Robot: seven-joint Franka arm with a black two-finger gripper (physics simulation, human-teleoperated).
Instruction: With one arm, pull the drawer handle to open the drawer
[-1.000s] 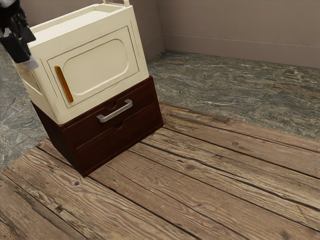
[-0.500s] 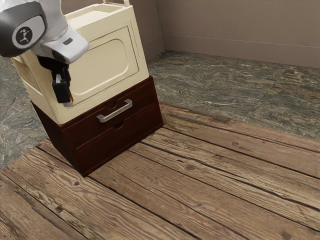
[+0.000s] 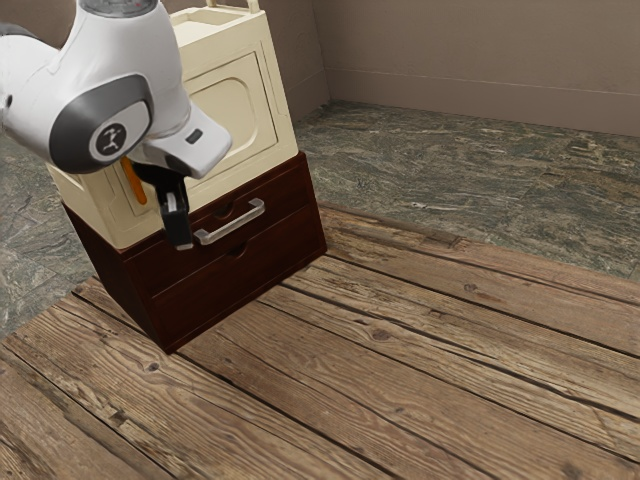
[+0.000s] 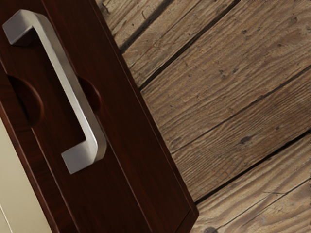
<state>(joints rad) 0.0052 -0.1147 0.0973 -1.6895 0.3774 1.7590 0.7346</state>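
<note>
In the exterior view my gripper (image 3: 178,246) points down in front of the dark brown drawer unit (image 3: 225,285), just to the exterior view's left of the silver handle (image 3: 230,224). A small gap appears between them there; whether the fingers touch anything cannot be made out. The upper drawer (image 3: 282,195) sits flush in its cabinet. Seen from my hand, the handle (image 4: 73,92) stands out across the drawer front (image 4: 121,160), with nothing around its bar.
A cream cabinet (image 3: 225,105) with an orange handle (image 3: 134,183) stands on top of the drawer unit. Wooden planks (image 3: 400,340) stretch out before the drawer front, and a wall (image 3: 480,60) rises behind.
From the upper left of the exterior view, my arm has come down and rightward past the orange handle to beside the silver one. The drawer has not moved.
</note>
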